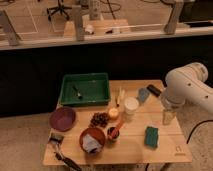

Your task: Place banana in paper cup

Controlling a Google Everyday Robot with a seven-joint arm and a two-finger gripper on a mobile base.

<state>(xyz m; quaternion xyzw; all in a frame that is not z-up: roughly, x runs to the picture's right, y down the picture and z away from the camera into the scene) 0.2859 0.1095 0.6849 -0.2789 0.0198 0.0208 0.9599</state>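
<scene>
The banana (pixel 120 97) is a slim pale yellow fruit lying on the wooden table (pixel 165 152), just right of the green tray and behind the paper cup. The paper cup (pixel 131 106), white and upright, stands near the table's middle. My gripper (pixel 169 116) hangs from the white arm (pixel 187 87) over the table's right side, to the right of the cup and apart from it. It points down, open, and holds nothing.
A green tray (pixel 85 89) sits at the back left. A purple bowl (pixel 62 118), dark grapes (pixel 99 119), a small yellow-orange ball (pixel 113 113), a terracotta bowl (pixel 92 139), a dark cup (pixel 114 132) and a green sponge (pixel 151 137) share the table.
</scene>
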